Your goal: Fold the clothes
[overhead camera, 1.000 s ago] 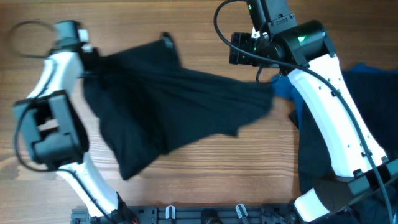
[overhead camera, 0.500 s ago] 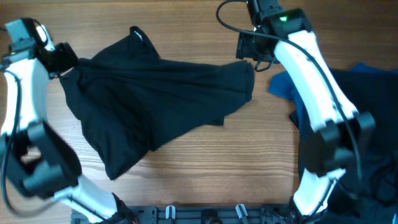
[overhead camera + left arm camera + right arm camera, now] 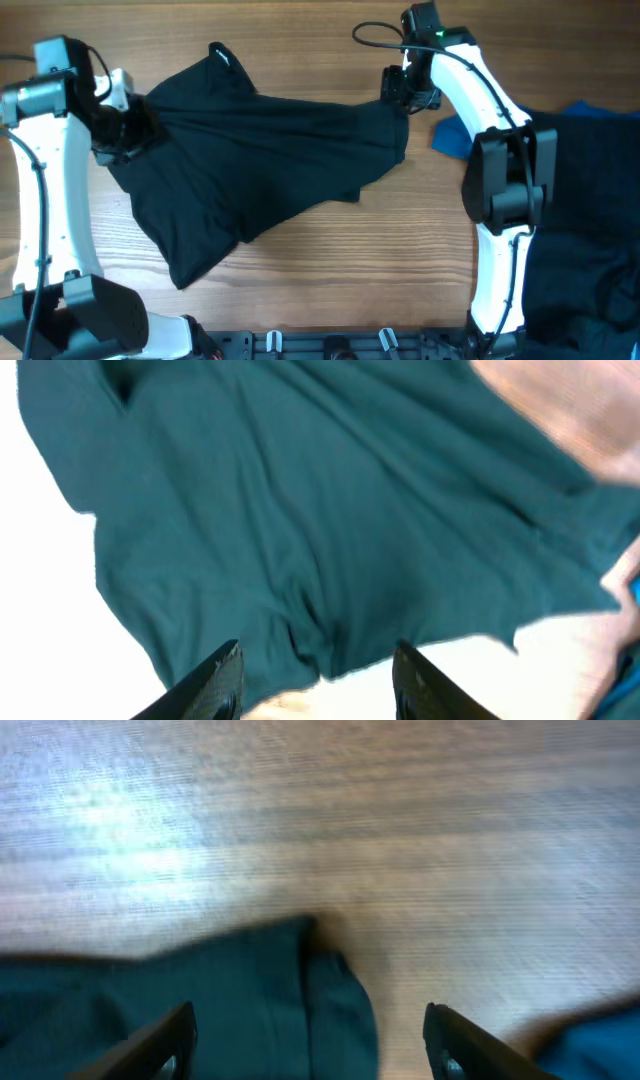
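- Wooden worktop [image 3: 330, 270] fills the view from above, its grain running left to right.
- The black shirt [image 3: 260, 170] is spread, rumpled, over the left and middle of the worktop.
- Creases are seen fanning from its left edge toward the right, with one corner stretched to the upper right and another to the lower left.
- The left claw [image 3: 318, 655] is held high above the shirt's left edge, with its fingers apart and nothing between them.
- The right claw [image 3: 310, 1010] is set at the shirt's upper-right corner, with its fingers spread wide and the corner resting flat on the wood between them.
- A blue garment [image 3: 450, 135] is seen near that corner.
- A dark heap of clothes [image 3: 590, 200] is piled along the right edge.
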Action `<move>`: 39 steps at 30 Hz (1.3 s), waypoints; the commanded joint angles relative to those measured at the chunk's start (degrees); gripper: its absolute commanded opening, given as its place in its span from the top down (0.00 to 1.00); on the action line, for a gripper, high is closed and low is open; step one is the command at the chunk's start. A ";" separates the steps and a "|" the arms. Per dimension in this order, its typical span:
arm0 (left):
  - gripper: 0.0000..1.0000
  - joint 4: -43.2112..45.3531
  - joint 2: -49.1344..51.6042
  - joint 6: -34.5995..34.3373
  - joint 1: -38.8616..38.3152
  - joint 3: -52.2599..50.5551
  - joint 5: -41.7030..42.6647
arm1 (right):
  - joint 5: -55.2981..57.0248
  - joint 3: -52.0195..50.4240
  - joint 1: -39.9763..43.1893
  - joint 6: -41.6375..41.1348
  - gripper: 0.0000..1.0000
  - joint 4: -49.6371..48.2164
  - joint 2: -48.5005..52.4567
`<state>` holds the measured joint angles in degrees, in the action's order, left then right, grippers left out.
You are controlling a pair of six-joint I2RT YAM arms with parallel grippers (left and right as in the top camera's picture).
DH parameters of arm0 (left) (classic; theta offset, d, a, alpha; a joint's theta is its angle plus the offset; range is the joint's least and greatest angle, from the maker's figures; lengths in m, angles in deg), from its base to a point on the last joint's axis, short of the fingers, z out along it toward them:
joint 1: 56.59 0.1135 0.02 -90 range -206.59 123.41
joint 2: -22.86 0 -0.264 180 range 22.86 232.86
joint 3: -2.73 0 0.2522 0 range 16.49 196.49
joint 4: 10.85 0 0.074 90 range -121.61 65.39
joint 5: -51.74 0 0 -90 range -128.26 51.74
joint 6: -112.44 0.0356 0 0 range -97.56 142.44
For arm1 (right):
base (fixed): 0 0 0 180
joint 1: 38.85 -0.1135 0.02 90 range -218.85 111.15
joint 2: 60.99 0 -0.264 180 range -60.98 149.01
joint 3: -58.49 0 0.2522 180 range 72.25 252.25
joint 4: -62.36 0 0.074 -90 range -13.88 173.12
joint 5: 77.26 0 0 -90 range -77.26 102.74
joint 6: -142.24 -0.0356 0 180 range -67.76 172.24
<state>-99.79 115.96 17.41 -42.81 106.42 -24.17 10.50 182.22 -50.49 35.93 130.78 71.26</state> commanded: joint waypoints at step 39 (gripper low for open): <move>0.50 18.71 0.42 -4.83 -3.30 -35.34 -2.19 | -14.12 10.45 8.26 1.29 0.35 19.08 -4.22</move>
<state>-81.34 116.29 13.08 -45.82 71.23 -26.40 -1.34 194.96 -39.67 36.43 144.33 67.26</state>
